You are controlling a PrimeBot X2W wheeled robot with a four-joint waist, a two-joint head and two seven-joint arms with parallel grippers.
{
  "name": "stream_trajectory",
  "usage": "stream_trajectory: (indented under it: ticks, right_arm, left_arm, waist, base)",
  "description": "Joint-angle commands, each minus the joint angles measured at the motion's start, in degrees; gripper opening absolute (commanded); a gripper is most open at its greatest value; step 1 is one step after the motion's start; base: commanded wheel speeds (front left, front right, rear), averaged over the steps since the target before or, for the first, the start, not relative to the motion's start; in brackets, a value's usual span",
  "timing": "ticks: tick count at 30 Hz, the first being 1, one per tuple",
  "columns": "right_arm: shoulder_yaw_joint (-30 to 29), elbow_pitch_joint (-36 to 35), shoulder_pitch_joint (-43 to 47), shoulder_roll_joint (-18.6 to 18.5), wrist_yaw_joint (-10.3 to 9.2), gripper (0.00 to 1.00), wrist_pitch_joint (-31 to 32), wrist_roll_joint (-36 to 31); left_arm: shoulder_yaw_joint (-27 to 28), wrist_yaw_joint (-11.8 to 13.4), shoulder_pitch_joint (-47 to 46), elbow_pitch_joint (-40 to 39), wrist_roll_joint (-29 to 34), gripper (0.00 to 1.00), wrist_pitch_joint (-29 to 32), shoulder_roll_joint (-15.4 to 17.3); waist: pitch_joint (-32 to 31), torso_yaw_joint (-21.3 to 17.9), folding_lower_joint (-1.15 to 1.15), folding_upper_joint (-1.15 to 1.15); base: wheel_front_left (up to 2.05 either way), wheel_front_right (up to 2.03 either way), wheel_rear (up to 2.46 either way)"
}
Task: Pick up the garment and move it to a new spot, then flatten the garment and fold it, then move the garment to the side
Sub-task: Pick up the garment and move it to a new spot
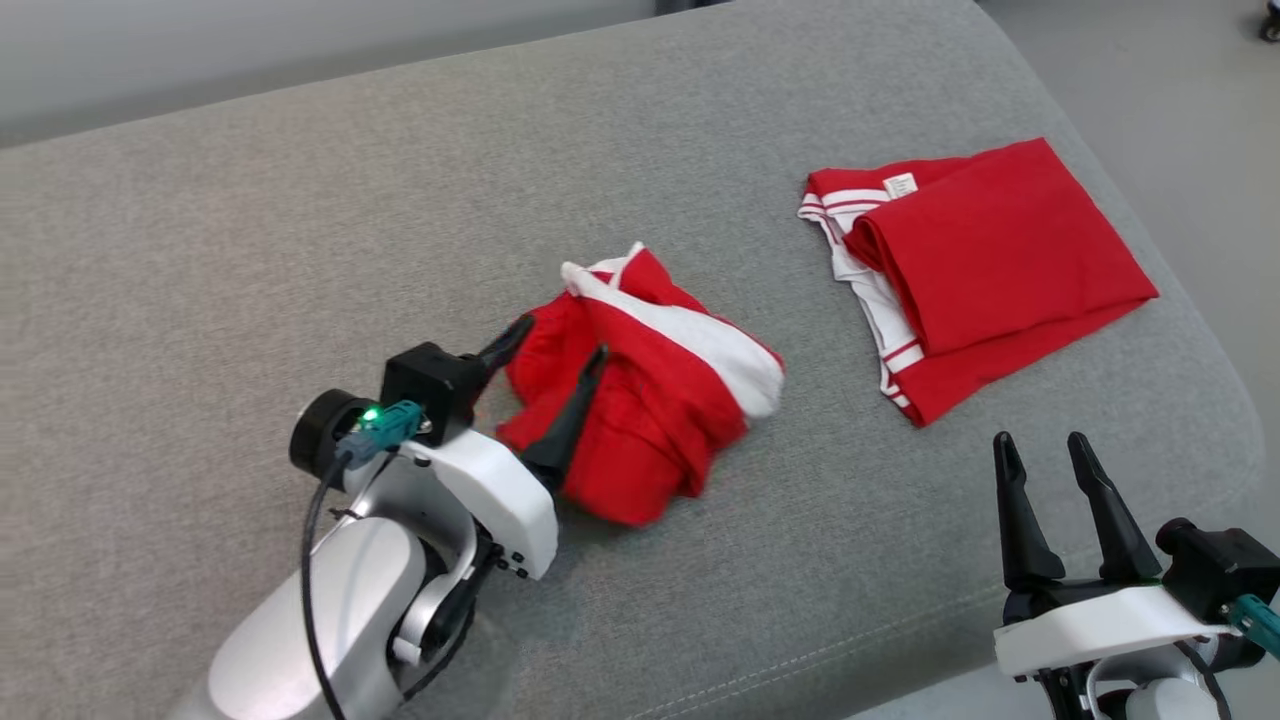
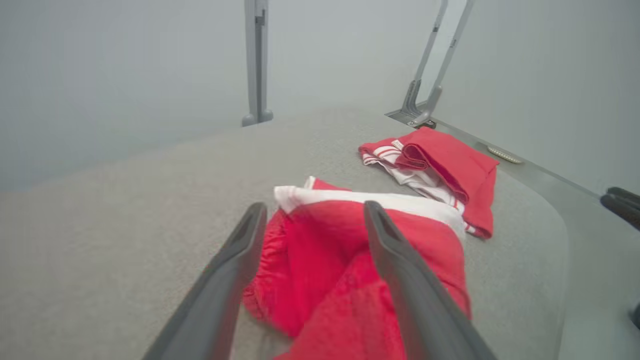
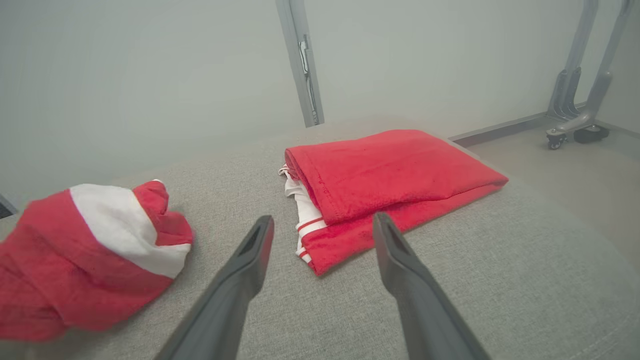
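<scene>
The garment [image 1: 650,385] is a crumpled red heap with a broad white band, lying mid-cushion; it also appears in the left wrist view [image 2: 325,260] and the right wrist view [image 3: 90,255]. My left gripper [image 1: 560,340] is at the heap's left edge, open. Its two dark fingers are spread, and loose red cloth lies between and under them [image 2: 315,207]. My right gripper [image 1: 1042,442] stands open near the front right edge, with nothing between its fingers [image 3: 324,220], well apart from the heap.
A second red garment [image 1: 985,265] with white striped trim lies folded at the right of the grey cushion [image 1: 300,220], ahead of my right gripper [image 3: 390,175]. Past the cushion's rounded right edge are floor and wheeled metal legs [image 3: 575,100].
</scene>
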Motion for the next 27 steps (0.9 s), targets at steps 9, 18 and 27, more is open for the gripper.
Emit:
stream_trajectory:
  ticks: [9,18,27]
  right_arm:
    - [0.5,-2.1,-1.9,-0.6,-0.16,1.00,0.8,-4.2]
    - [0.7,-3.6,-0.5,-1.5,-0.16,1.00,3.6,-6.6]
    - [1.8,-5.5,3.8,-2.3,-0.16,1.00,6.2,-7.1]
  left_arm:
    - [10.6,7.0,6.8,-10.1,-2.6,1.00,-4.0,8.4]
    - [19.5,11.6,17.6,-13.3,-6.6,1.00,-8.9,13.8]
    - [23.2,12.8,28.9,-15.9,-9.4,1.00,-11.8,15.5]
  waist:
    - [-3.0,10.3,0.00,0.00]
    - [-5.5,15.6,0.00,0.00]
    - [-10.1,18.7,0.00,0.00]
  base:
    - [0.00,0.00,0.00]
    - [0.00,0.00,0.00]
    - [0.00,0.00,0.00]
